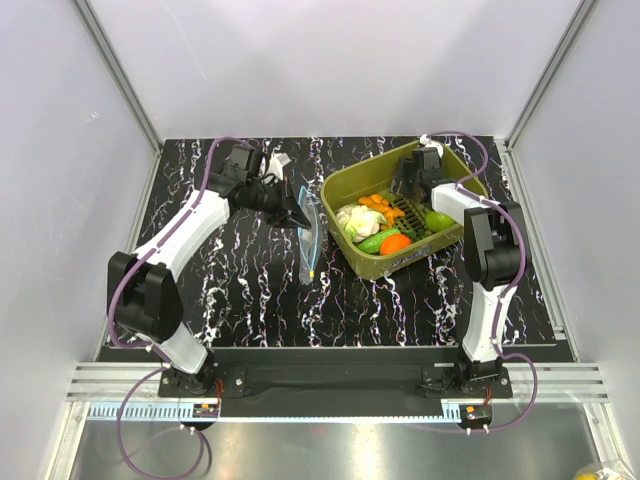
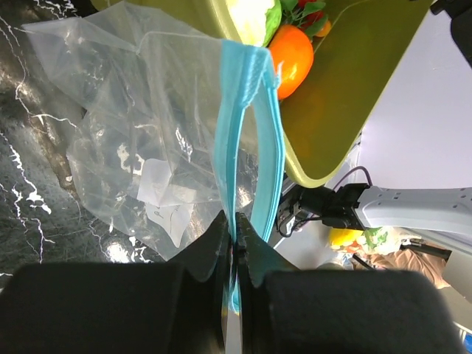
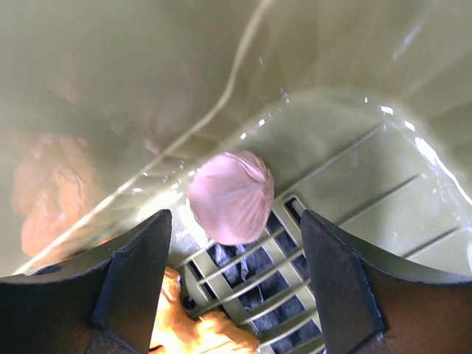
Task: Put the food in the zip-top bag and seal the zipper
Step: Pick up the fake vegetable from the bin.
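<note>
Step in hand, as I read it: the first pick out of the tub. Your right gripper is down inside the tub w/ its jaws wide apart and nothing in them. The garlic bulb sits between the fingers on the tub's slotted floor.

Go straight down so both fingers bracket the bulb at its widest part, then close gently (it's round, so an off-centre squeeze would prob. squirt it toward the tub wall). Mind the carrot piece just beside it, and don't trap both.

The left gripper is clamped on the zipper, pinching one side of the blue strip partway along. The zip-top bag hangs crumpled just beside the tub's left wall. Its mouth looks only narrowly parted, so it will likely need to be wider before anything goes in.

Pose: the right arm reaches fwd from its base and folds down over the tub's far side, wrist aimed at the tub floor. The left arm stretches diagonally over the bench toward the tub's left side.
</note>
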